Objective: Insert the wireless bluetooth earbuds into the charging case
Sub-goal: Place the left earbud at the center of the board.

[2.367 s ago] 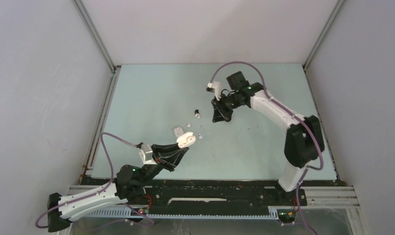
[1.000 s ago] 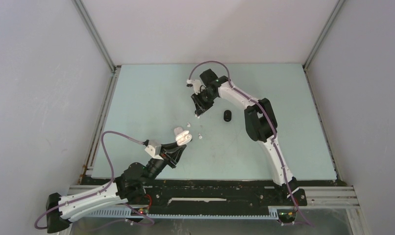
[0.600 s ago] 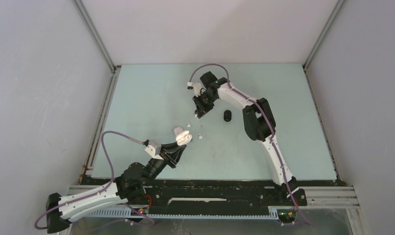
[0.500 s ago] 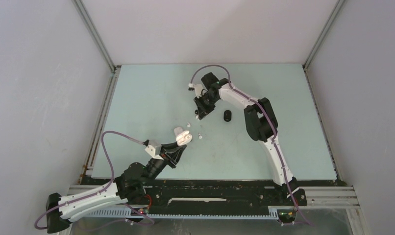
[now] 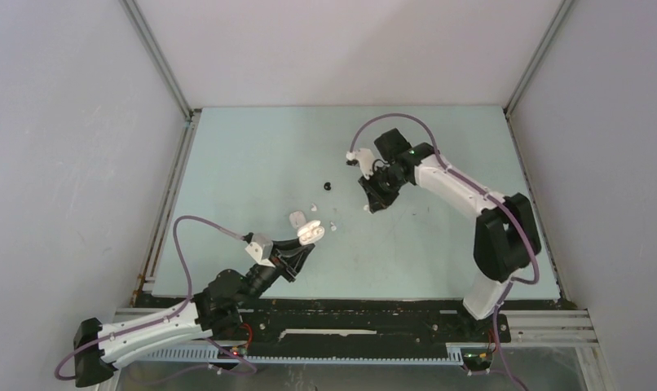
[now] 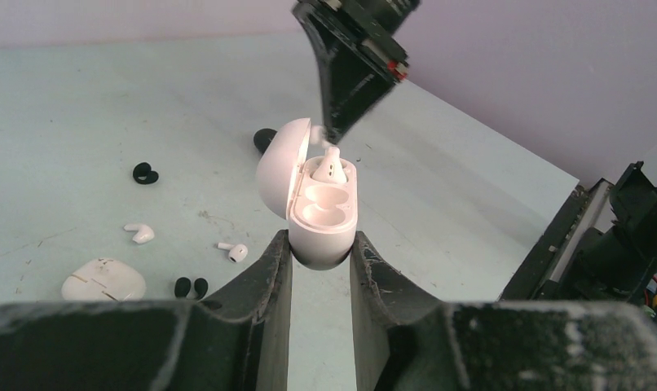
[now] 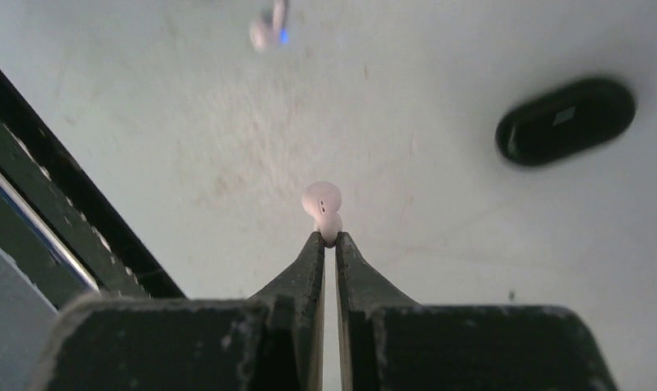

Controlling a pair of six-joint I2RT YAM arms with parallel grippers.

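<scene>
The right claw (image 7: 325, 238) is pinched shut on the stem of a white earbud (image 7: 323, 204), whose bulb pokes out past the tips. A second ago this claw stood wider and further toward 10 o'clock, beside the loose black earbud (image 5: 327, 186). It has since swung right and closed, so the pick looks done and the carry to the case comes next.

At about 8 o'clock from it, the left claw (image 6: 319, 254) clamps the white charging case (image 6: 325, 224). Its lid (image 6: 275, 171) is thrown open and the near socket is empty.

From the left wrist, a white bud lines up with the far socket, right under the right claw's tips. Whether it is seated or merely held beyond the case, I cannot tell. The black case (image 7: 566, 118), at 2 o'clock of the pinched bud, is hidden under the right arm from above. A blurred bud (image 7: 268, 28) at 12 o'clock is cut by the frame edge.
</scene>
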